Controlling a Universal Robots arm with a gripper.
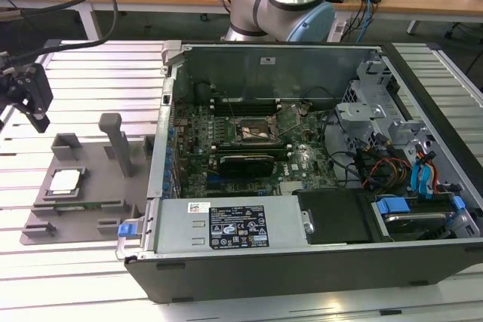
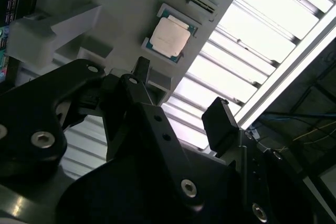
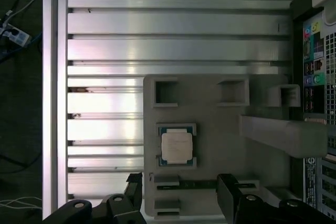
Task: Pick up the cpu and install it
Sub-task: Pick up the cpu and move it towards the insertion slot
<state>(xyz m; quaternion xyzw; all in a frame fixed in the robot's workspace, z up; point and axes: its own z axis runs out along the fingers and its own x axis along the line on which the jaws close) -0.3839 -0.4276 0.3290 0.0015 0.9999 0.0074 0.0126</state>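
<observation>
My pincer (image 3: 181, 188) hangs spread and empty above the grey tray (image 3: 220, 129), where the cpu (image 3: 176, 147) sits in its pocket. Looks light, thin, stiff, probably fragile, so I'd pinch opposite edges.

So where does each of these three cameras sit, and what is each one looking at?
Exterior view: off the arm, looking down at the open computer case and grey tray; the arm and its gripper show.
First wrist view: on the arm, facing straight down at the cpu in the tray; its fingertips show.
Second wrist view: on the arm, slanting past the fingers toward the tray.
Shared: both wrist views show the cpu lying in the tray and the open gripper.
</observation>
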